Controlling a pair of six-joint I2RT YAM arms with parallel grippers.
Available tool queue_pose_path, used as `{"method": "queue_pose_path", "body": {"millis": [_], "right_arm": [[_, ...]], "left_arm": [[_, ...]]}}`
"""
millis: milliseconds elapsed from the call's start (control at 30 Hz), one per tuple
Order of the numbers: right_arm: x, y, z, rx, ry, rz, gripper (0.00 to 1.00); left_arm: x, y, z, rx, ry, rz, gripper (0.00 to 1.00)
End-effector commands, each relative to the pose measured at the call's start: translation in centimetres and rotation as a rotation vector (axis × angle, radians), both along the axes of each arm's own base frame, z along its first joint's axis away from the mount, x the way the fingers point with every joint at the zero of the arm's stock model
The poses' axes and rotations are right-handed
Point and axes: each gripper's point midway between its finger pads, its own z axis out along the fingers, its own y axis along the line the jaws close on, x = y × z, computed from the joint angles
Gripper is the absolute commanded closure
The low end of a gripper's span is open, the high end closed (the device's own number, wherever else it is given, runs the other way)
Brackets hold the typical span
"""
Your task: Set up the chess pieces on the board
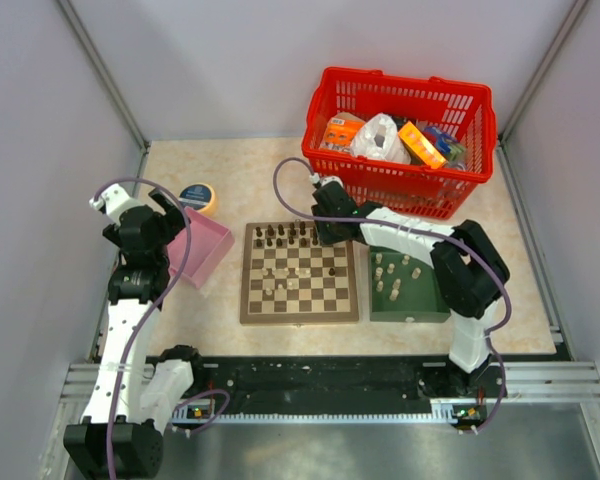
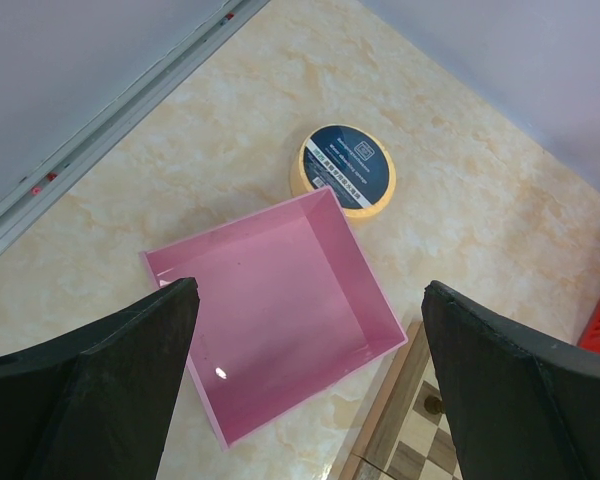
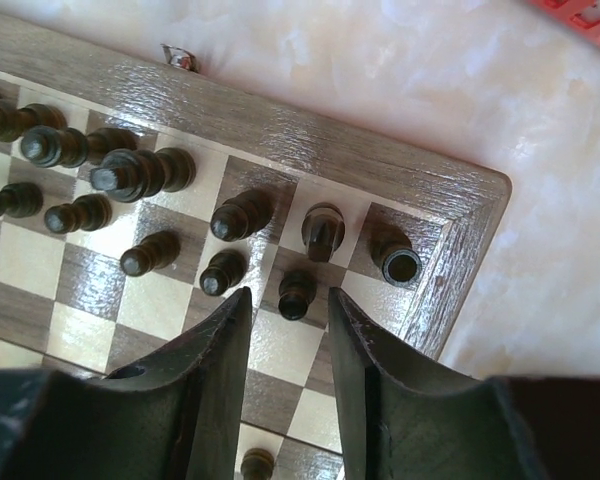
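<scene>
right gripper slightly spread, dark pawn standing free on the board; placing looks done, next lift straight up.

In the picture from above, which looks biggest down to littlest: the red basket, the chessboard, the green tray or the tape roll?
Largest to smallest:
1. red basket
2. chessboard
3. green tray
4. tape roll
The basket stands taller, so nearness to the camera may enlarge it slightly.

txt: none legible | tape roll label: print too small
</scene>
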Motion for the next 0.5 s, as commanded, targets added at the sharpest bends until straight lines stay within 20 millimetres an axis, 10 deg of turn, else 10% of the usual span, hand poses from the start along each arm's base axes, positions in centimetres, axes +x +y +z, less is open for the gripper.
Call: {"method": "queue_pose_path", "body": {"millis": [0, 467], "right_arm": [[0.6, 0.5, 5.5, 0.090, -0.090, 0.021, 0.62], [-2.1, 0.1, 8.7, 0.170, -0.108, 0.048, 0.49]], "left_arm": [[0.6, 0.3, 1.0, 0.012, -0.036, 0.008, 0.01], [0.3, 0.4, 1.2, -0.012, -0.066, 0.032, 0.01]]}}
